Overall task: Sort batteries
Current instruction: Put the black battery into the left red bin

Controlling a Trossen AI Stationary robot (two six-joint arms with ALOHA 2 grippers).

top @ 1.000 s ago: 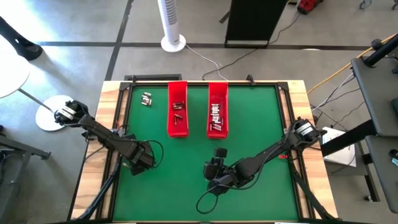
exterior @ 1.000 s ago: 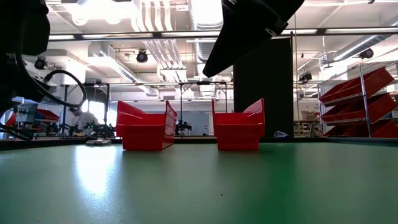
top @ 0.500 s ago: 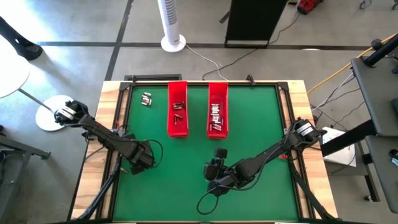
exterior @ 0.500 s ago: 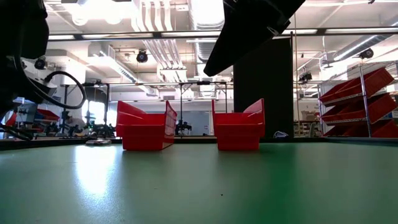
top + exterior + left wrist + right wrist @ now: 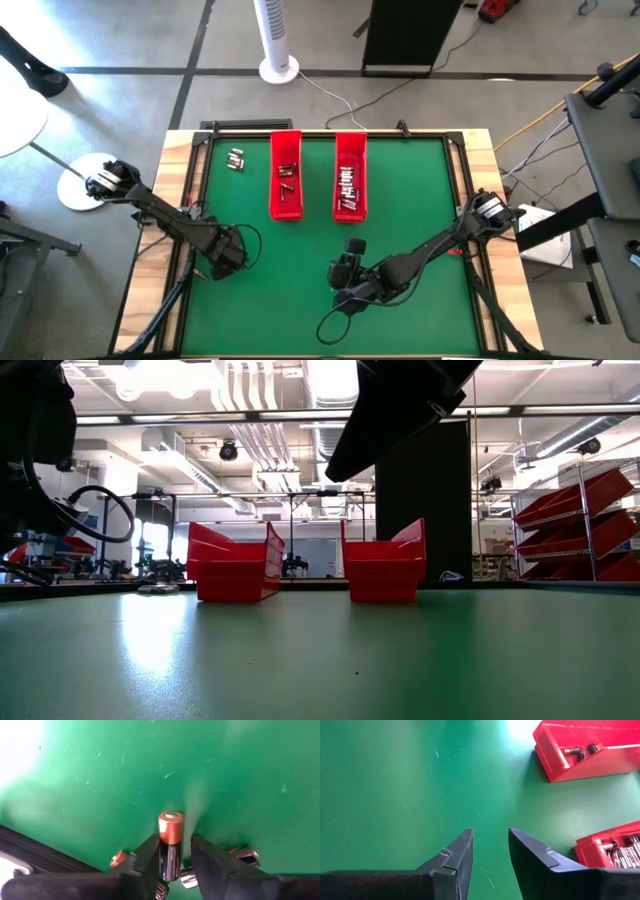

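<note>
My left end effector (image 5: 172, 865) sits low over the green counter (image 5: 100, 775) near its left edge, fingers narrowed around an upright battery (image 5: 170, 842) with a coppery top, and other batteries (image 5: 240, 855) lie on the mat right beside those fingers. My right end effector (image 5: 490, 855) hovers over bare mat near the counter's middle front, its fingers a small gap apart and holding nothing. Farther back stand the two red trays (image 5: 286, 175) with batteries in them, and a small cluster of batteries (image 5: 236, 158) lies just left of the left tray.
</note>
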